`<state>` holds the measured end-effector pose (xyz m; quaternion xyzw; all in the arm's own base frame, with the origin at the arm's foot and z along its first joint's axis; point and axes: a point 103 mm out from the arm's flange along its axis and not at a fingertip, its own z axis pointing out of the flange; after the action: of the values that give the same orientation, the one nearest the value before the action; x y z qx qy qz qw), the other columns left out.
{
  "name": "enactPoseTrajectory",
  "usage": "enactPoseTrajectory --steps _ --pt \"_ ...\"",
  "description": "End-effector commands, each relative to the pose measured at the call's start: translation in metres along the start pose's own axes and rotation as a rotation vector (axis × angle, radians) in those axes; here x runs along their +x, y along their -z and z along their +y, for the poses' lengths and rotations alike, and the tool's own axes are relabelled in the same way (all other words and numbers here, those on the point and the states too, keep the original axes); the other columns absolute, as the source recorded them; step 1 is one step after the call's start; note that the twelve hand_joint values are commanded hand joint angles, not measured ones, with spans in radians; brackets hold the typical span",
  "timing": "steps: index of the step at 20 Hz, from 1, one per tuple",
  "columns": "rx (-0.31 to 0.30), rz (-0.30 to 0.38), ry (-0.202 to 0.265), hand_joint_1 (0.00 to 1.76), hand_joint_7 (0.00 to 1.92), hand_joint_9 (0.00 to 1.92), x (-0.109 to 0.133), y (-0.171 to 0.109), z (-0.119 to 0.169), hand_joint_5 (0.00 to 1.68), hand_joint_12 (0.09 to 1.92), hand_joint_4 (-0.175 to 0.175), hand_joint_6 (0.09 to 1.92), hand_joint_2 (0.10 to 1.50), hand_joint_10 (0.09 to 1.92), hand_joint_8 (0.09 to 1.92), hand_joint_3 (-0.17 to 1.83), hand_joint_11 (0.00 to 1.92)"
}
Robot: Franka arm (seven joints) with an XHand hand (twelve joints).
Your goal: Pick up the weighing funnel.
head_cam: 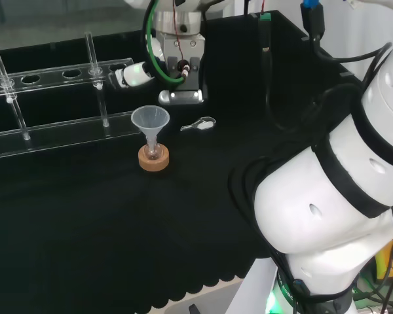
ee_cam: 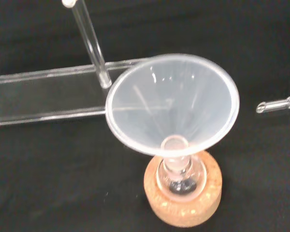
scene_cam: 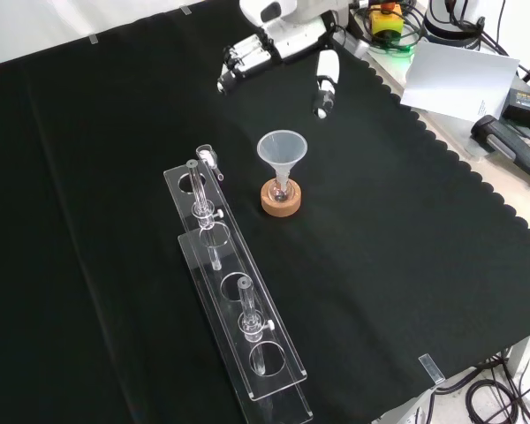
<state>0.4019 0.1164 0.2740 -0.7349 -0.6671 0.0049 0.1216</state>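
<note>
Closest to the wrist camera stands the funnel (ee_cam: 171,104), mouth up, its stem down in a small flask (ee_cam: 180,178) on a cork ring (ee_cam: 183,205).

What matters is the weighing funnel (head_cam: 200,123). In the head view it lies flat on the black surface (head_cam: 85,229), just to the right of the funnel and apart from it. Nothing touches it. The hand (scene_cam: 283,37) hangs over the cloth beyond it, with the fingers (scene_cam: 245,58) stretched out, relaxed and holding nothing. I would say the reach down has not yet begun.

Further out, a long clear rack (scene_cam: 230,291) with a few glass tubes lies on the other side of the funnel.

Two things could go wrong, to my eye. The piece is small, smooth and lying flat, so fingers closing on it may skid it along the cloth or flip it instead of lifting it. The funnel is also top-heavy on its little flask and stands close by, so a stray finger coming down could tip it off the cork.

Some things are hard to make out. The wrist view cuts the weighing funnel off at its edge and shows little more than the stem tip (ee_cam: 275,104). Clear against black, its outline is faint. I cannot tell whether the flask has anything in it. From behind, the wrist mount covers much of the palm.
</note>
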Motion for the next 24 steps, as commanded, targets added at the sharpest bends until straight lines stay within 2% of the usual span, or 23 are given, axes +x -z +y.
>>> enactPoseTrajectory --steps 1,6,7,11,14,24 --pt "-0.043 -0.032 -0.037 0.31 0.07 0.00 -0.020 0.021 0.020 0.00 0.96 -0.076 0.09 0.68 0.80 0.47 0.02 0.00" --pt "-0.033 -0.073 -0.075 0.31 0.07 0.00 -0.049 0.036 0.038 0.00 1.01 -0.074 0.09 0.68 0.85 0.55 0.01 0.00" --pt "-0.011 -0.025 -0.114 0.31 0.07 0.00 -0.058 0.039 0.042 0.00 1.01 -0.074 0.09 0.68 0.86 0.56 0.01 0.00" --pt "-0.006 -0.065 -0.144 0.31 0.08 0.00 -0.084 0.038 0.057 0.00 1.02 -0.072 0.09 0.68 0.88 0.57 0.01 0.00" --pt "-0.014 -0.085 -0.198 0.31 0.09 0.00 -0.092 0.027 0.061 0.01 1.03 -0.072 0.09 0.68 0.88 0.58 0.01 0.00" --pt "0.004 -0.093 -0.306 0.31 0.11 0.00 -0.104 0.000 0.074 0.04 1.07 -0.073 0.09 0.68 0.91 0.61 0.01 0.00"
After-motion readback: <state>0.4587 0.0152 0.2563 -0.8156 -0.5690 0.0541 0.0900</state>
